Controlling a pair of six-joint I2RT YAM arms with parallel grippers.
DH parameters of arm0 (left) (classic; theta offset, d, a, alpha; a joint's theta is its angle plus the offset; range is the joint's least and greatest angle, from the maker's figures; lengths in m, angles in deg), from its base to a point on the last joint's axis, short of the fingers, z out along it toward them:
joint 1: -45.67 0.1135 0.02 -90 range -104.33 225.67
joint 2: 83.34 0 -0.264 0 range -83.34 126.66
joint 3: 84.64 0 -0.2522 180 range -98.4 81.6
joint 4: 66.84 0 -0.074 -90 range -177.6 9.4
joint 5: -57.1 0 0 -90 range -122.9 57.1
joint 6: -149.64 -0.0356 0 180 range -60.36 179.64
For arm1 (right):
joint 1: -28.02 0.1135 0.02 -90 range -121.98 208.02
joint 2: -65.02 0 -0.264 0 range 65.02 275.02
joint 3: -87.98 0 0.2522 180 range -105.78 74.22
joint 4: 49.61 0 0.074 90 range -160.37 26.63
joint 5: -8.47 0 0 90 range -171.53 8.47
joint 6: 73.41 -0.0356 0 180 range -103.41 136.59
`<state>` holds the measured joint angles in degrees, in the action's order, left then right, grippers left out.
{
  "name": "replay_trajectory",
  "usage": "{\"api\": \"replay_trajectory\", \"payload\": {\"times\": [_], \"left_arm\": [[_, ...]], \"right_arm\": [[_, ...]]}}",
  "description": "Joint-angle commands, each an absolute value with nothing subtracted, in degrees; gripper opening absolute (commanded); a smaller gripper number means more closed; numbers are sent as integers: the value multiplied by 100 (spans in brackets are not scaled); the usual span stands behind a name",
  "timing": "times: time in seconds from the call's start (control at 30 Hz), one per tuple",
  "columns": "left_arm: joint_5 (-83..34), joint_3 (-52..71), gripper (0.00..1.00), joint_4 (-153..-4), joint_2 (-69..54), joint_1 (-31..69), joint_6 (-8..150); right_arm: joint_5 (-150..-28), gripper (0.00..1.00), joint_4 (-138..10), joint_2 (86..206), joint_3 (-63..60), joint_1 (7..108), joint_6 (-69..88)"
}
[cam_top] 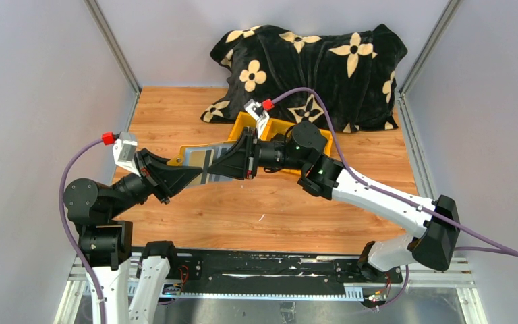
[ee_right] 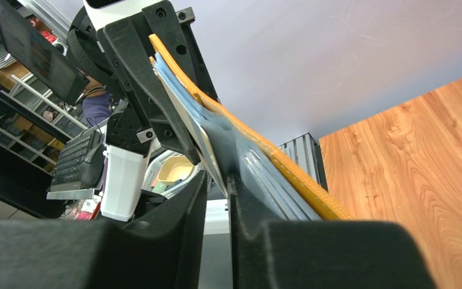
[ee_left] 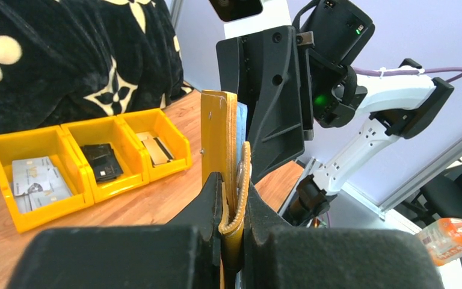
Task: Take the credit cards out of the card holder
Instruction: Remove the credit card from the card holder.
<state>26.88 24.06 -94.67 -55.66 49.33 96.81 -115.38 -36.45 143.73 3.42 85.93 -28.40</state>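
Left tool (ee_left: 231,188) clamps card holder (ee_left: 218,132); right tool (ee_right: 216,183) closes on credit card (ee_right: 200,141) inside.

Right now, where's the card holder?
Top view, mid-table: card holder is held off the wood by the left gripper, just in front of the yellow bin.

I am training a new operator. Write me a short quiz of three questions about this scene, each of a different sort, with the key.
1. True or false: the card holder lies flat on the table.
2. What is in the middle compartment of the yellow bin? A) a black pouch B) a bottle C) nothing
3. In the left wrist view, which gripper clamps the card holder's stitched edge?
Key: 1 false, the left gripper holds it in the air; 2 A; 3 the left gripper.
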Motion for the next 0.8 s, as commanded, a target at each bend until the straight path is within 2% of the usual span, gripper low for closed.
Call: {"api": "replay_trajectory", "payload": {"times": [0.0,0.27,0.43,0.53,0.67,0.77], "left_arm": [[3474,2450,11,-9642,-5692,4866,9689],[3690,2464,24,-9703,-5526,4867,9656],[3770,2392,40,-9810,-5431,4866,9674],[3778,2351,39,-9764,-5376,4870,9802],[3751,2437,26,-9236,-5347,4866,10274],[3741,2489,20,-8837,-5338,4864,10688]], "right_arm": [[-11072,19,-3361,14524,155,8655,-2756],[-11347,0,-2465,14423,623,8642,-3178],[-11370,0,-1867,14209,1088,8541,-3482],[-11321,0,-1564,14056,1390,8462,-3638],[-11403,0,-1265,13964,1611,8435,-3782],[-11449,0,-1003,13943,1767,8435,-3918]]}}
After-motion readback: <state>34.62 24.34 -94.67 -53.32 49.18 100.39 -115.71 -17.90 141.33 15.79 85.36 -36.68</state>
